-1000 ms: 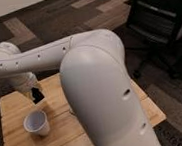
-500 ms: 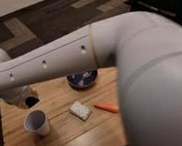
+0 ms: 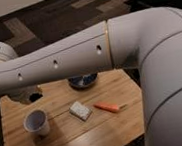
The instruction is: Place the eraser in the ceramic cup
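arm [image 3: 72, 57] swung across view; hand [image 3: 33, 96] shut, half hidden near ceramic cup [image 3: 36, 123], held thing unclear

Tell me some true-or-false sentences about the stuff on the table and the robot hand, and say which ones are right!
The ceramic cup stands upright on the wooden table. True.
The orange pen lies inside the cup. False: it lies on the table, beside the speckled block.
The dark blue bowl sits at the table's far edge, partly hidden by the arm. True.
The gripper is down inside the cup. False: it is shut, tucked under the arm, beyond the cup.
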### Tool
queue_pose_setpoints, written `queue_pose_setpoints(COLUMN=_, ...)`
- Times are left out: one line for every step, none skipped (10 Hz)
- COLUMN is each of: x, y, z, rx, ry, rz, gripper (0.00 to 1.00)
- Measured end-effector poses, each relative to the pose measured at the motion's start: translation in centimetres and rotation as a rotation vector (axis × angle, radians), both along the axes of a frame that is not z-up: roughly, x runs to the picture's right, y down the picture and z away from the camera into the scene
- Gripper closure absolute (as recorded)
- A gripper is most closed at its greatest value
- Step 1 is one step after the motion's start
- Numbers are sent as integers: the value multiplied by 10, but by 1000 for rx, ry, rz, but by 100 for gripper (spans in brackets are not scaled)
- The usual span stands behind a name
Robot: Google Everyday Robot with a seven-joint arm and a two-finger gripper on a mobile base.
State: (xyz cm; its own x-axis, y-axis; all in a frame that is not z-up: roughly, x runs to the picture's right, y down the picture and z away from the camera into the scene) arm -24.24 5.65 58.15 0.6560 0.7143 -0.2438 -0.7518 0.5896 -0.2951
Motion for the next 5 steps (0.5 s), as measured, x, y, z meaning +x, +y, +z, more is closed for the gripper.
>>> queue_pose_setpoints(x=0, y=0, z=0, rx=0, ry=0, rz=-1, gripper=100)
queue_pose_setpoints(x=-2, y=4, z=1, rx=-14, ry=-7, rz=5, gripper=100)
queue_pose_setpoints(x=-13, y=13, z=-1, rx=-40, ry=-35, rz=12, gripper=100)
queue_pose_setpoints(x=-23, y=23, z=-5, rx=-72, ry=-62, rz=17, gripper=100)
queue_pose_setpoints(x=-27, y=31, z=-8, rx=-105, ry=-76, rz=22, gripper=100)
